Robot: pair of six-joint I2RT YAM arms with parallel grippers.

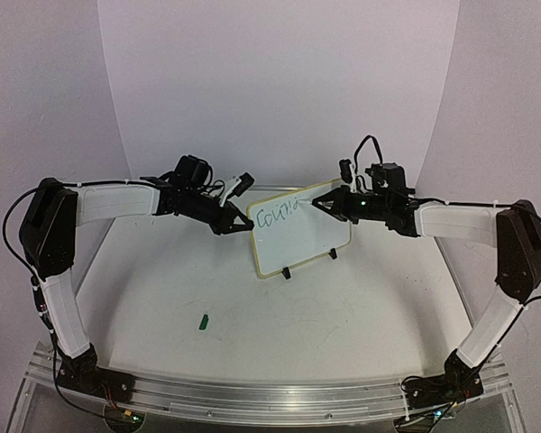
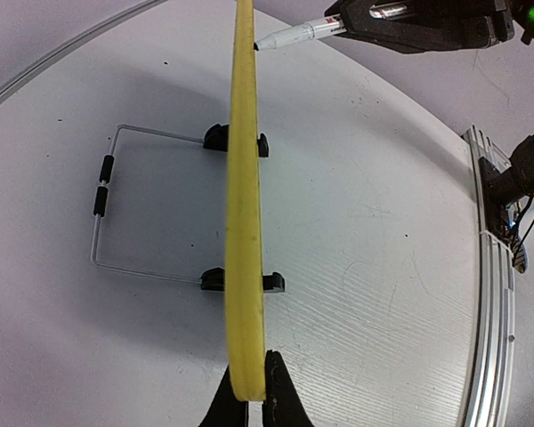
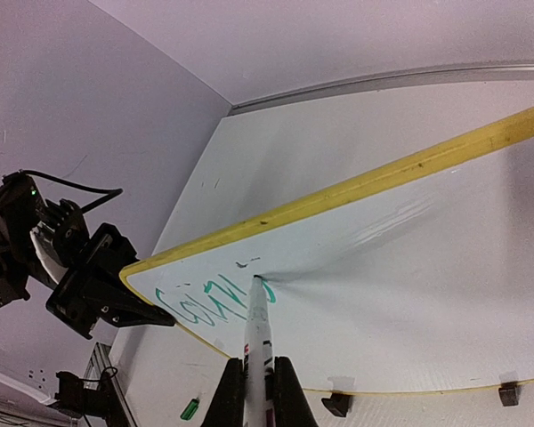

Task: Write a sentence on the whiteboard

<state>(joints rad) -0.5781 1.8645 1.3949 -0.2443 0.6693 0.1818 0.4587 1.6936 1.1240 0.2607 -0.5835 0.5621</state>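
Overhead, the whiteboard [image 1: 307,239] stood mid-table on small black feet [image 1: 287,272], the left gripper [image 1: 246,225] clamped on its left edge, likely to steady it. The left wrist showed a thin, smooth yellow rim [image 2: 243,222]. The right wrist showed the right gripper [image 3: 257,369] pinching a slim white marker [image 3: 258,325], tip touching the glossy face beside the unfinished green sentence [image 3: 205,301].

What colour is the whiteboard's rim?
Yellow. The whiteboard shows it best edge-on in the left wrist view.

Bare tabletop [image 1: 343,307] spans lower centre; mid-frame, the whiteboard [image 1: 302,239] stands between left gripper [image 1: 243,225] and right gripper [image 1: 319,204]; green cap [image 1: 203,319] lower left.
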